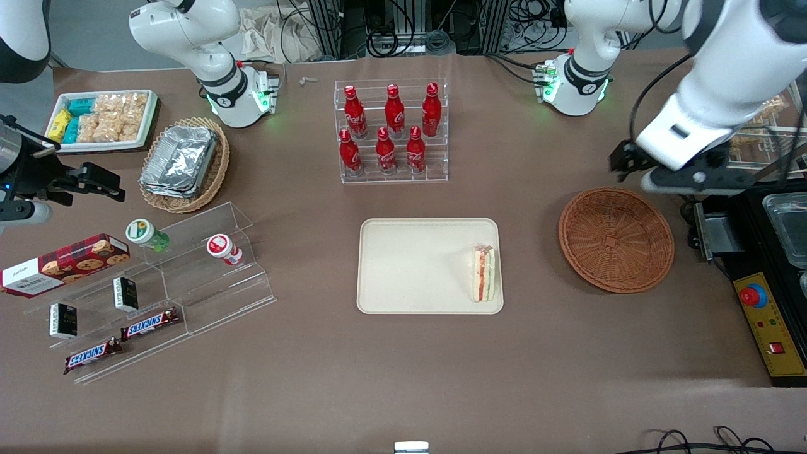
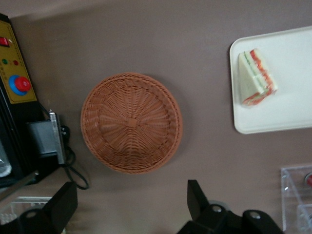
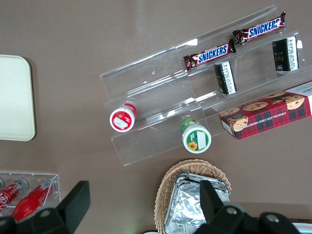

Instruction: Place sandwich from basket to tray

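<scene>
At the upper left of your front view sits a white tray (image 1: 146, 120) of snack packets, and just beside it a tan basket (image 1: 214, 180) of foil trays (image 1: 179, 159). Below them, at the left edge, a cookie box (image 1: 63, 263) leans on a clear stepped rack (image 1: 208, 284) that carries two small jars (image 1: 147, 234), dark packets (image 1: 125, 294) and two Snickers bars (image 1: 149, 323). At upper centre, six red bottles (image 1: 393, 129) stand in a clear stand (image 1: 391, 173).

At centre, you see the cream tray (image 1: 410, 265) flat on the brown counter (image 1: 403, 378). The sandwich (image 1: 484, 273) lies on it, close to the tray's edge nearest the basket (image 1: 616, 239), its red and green filling showing; the wrist view shows the wedge (image 2: 255, 78) close to the tray's (image 2: 287, 107) corner.

Right of the tray and apart from it, the reddish-brown basket holds nothing. The gripper (image 1: 630, 164) hangs at the upper right of your front view, above the counter just past the basket's upper rim and near the black control box (image 1: 766, 328) with its red button. In the wrist view the gripper (image 2: 131, 204) has its jaws spread wide, pinching nothing, with the basket (image 2: 131, 123) well clear of the fingers (image 2: 195, 197).
</scene>
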{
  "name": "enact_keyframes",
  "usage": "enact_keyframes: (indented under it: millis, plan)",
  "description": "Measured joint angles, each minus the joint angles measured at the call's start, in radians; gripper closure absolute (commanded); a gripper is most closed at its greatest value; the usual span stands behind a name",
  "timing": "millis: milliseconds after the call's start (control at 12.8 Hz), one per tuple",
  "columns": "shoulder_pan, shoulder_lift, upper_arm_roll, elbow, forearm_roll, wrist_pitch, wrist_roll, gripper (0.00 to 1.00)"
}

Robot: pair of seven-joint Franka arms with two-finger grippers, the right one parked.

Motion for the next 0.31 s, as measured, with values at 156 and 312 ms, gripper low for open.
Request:
enact_keyframes:
  millis: [156,312]
  plan:
    - [0.000,-0.037,0.066,-0.013,-0.001,-0.054,0.151,0.00]
    - [0.001,-0.045,0.106,0.006,-0.001,-0.082,0.244,0.00]
